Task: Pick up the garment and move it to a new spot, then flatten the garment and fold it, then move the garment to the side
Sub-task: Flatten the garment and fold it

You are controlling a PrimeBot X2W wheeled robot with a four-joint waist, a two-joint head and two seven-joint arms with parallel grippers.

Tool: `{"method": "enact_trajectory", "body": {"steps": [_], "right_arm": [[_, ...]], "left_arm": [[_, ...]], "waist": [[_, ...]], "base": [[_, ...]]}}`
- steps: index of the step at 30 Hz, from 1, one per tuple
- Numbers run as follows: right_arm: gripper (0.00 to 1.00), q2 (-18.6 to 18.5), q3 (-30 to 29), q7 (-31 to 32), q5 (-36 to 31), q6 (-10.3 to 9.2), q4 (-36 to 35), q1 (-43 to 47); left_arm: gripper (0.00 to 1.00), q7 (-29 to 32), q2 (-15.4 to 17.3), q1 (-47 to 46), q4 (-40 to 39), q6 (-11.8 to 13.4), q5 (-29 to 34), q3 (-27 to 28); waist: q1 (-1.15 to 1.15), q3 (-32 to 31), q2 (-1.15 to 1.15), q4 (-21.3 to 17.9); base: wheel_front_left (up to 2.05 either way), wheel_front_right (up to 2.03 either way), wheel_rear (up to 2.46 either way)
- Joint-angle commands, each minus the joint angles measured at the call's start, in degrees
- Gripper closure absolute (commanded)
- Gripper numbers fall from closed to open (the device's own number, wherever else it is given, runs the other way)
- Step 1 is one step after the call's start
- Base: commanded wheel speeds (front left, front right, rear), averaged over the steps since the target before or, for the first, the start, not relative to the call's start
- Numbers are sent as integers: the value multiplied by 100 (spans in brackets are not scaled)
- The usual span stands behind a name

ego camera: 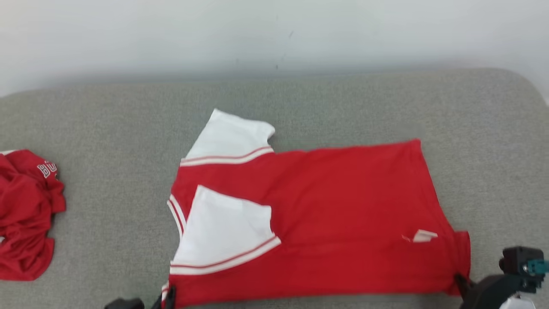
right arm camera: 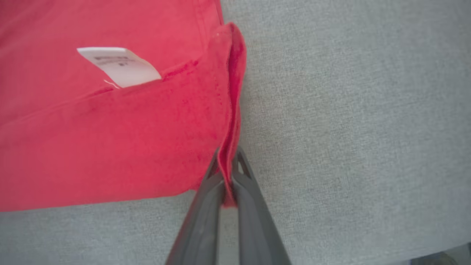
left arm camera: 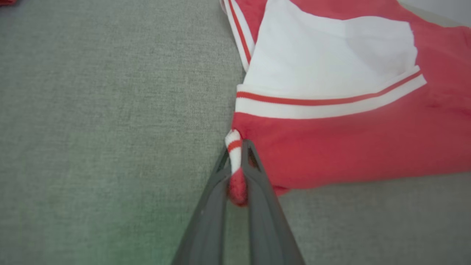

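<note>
Head view. The garment (ego camera: 326, 206), a red shirt with white sleeves, lay spread at the middle of the grey padded surface (ego camera: 107, 128), collar end toward the surface's left and hem toward its right. One white sleeve (ego camera: 227, 223) lay folded in over the red body, and a care label (ego camera: 424, 235) showed near the hem. The left gripper (ego camera: 169, 298) and right gripper (ego camera: 461, 283) sat at the surface's near edge, one at each near corner of the shirt. A second red garment (ego camera: 25, 214) lay crumpled at the surface's left end, well apart from the work. A pale wall (ego camera: 274, 34) rose behind the surface's far edge.

Left wrist view. The left gripper (left arm camera: 237, 147) was closed on the shirt's (left arm camera: 349, 147) striped trim at the shoulder corner, cloth bunched between the fingers.

Right wrist view. The right gripper (right arm camera: 228, 154) was closed on the doubled hem corner of the shirt (right arm camera: 110, 147), just beside the label (right arm camera: 117, 66).

Assessment. The folding step appeared to be in hand, with the shirt flattened and both near corners secured. The next move would likely call for both arms to lift together and carry the near edge over toward the surface's far side, keeping even tension so the folded sleeve does not slip. The crumpled garment could matter only when the shirt is moved aside.
</note>
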Motion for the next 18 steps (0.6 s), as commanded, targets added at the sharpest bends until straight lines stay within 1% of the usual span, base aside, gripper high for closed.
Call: {"method": "enact_trajectory", "body": {"steps": [1,4,7,8,9,10,11,12,18], "right_arm": [[100,0,-68,111,125,7,-78,230],[100,-4,-102,211,242,7,-144,487],[100,-4,-121,201,283,7,-109,618],[87,-3,-99,233,307,7,-67,653],[66,-2,-71,229,307,7,-51,669],[0,-5,-107,228,354,7,-18,662],[0,-6,-98,180,365,7,-13,639],[0,-3,-73,164,390,7,3,621],[0,-3,-47,12,338,7,-172,492]], "left_arm": [[100,62,67,232,-133,70,-30,-1],[100,186,126,531,-330,203,-64,10],[100,307,155,722,-512,273,-100,-22],[100,368,171,771,-542,296,-107,-42],[100,410,175,805,-569,313,-124,-53],[87,428,181,825,-605,313,-131,-55],[54,433,191,836,-637,349,-116,-51],[0,435,191,858,-650,369,-126,-37],[0,390,264,911,-793,472,-190,95]], "waist": [[0,-252,0,-73],[0,-321,0,-87],[0,-348,0,-105],[0,-354,0,-109],[0,-360,0,-111],[0,-363,0,-114],[0,-364,0,-114],[0,-366,0,-114],[0,-358,0,-123]], "base": [[0,0,0],[0,0,0],[0,0,0],[0,0,0],[0,0,0],[0,0,0],[0,0,0],[0,0,0],[0,0,0]]}}
